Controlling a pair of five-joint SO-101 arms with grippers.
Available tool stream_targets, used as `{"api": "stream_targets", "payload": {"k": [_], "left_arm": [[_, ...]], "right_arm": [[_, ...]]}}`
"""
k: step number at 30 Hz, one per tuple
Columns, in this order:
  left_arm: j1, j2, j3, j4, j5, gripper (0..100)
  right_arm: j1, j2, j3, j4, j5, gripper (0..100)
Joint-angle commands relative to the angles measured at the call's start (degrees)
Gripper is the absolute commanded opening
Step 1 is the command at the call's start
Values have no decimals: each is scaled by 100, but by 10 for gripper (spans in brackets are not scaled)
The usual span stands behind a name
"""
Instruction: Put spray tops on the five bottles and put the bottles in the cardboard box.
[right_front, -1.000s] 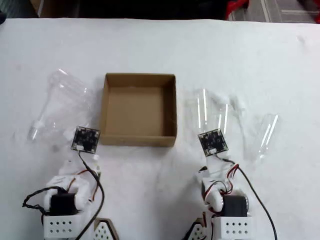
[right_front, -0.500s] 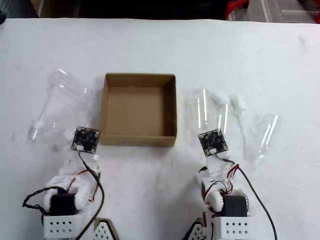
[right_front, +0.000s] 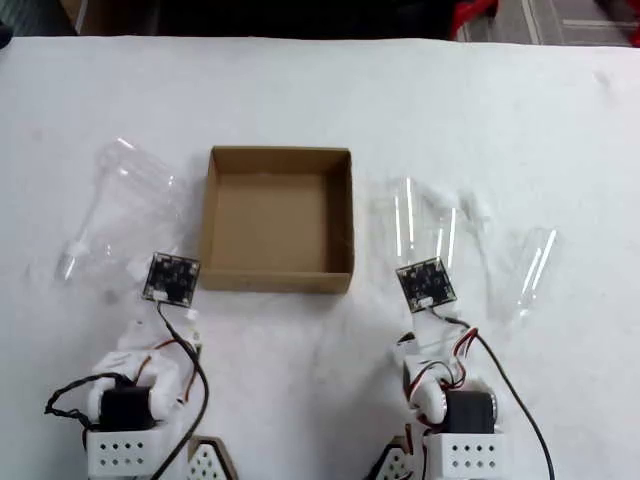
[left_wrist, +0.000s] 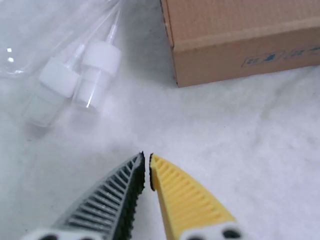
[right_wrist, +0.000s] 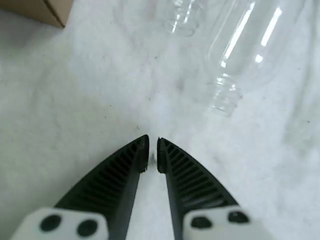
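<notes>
The left gripper (left_wrist: 147, 159) and right gripper (right_wrist: 152, 150) sit closed and empty above the table (right_front: 300, 90). Clear bottles (right_front: 530, 265) lie beside the cardboard box (right_front: 278, 155).

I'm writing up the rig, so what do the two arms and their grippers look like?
The left gripper is tapered and ribbed, one side dark grey, one yellow; the right gripper is black on both sides. The left arm and right arm are white with black motors, red and black cables and a square black board.
</notes>
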Motion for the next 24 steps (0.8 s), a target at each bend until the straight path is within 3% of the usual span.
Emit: {"api": "stream_targets", "payload": {"k": [1,17,24], "left_arm": [[31,-31,-9,9,-53,21],[92,-31,-9,0,-53,21],[-277,-48,-229,-1459,-53,21]], "right_arm": [[22,-31,53,22,79,18],[-136,-31,53,22,53,17],[-127,-31,53,22,44,17]]}}
